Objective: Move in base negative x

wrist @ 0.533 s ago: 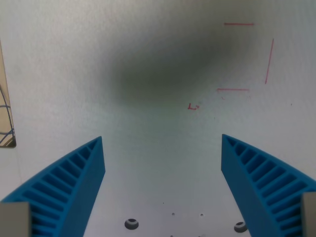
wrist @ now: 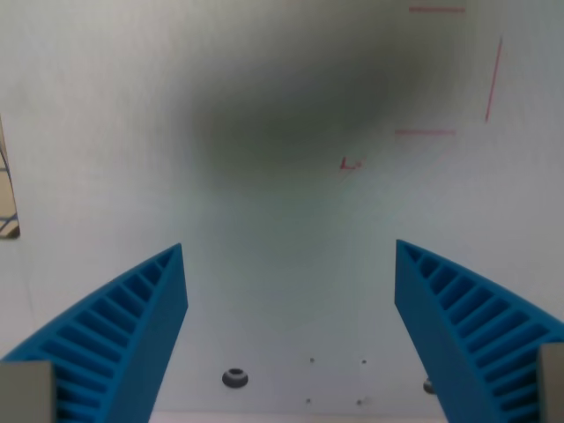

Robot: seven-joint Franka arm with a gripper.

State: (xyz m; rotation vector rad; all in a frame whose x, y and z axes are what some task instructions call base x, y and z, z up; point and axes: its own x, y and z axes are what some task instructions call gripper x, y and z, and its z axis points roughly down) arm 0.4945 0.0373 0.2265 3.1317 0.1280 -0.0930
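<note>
The blue ribbed gripper fingers (wrist: pixel 132 326) are cut off by the bottom edge. A tan-edged object (wrist: pixel 7 198) at the wrist view's left is mostly out of frame. The small red scribble (wrist: pixel 351 163) on the white tabletop (wrist: pixel 106 106) is too small to read.

The table (wrist: pixel 282 220) fills almost the whole wrist view, and nothing stands on it. Two fingers (wrist: pixel 123 339) rise from the bottom corners, one at the wrist view's left and one at the wrist view's right, well apart, with bare table between them. Line marks (wrist: pixel 487 79) lie at the top right, two lying flat and one upright on their right. A small mark (wrist: pixel 351 164) lies just below and left of them. Low between the fingers, a hole (wrist: pixel 234 379) sits in the table, and a second hole (wrist: pixel 429 385) touches the right finger's edge. At the left edge a strip of an object (wrist: pixel 7 198) shows.
</note>
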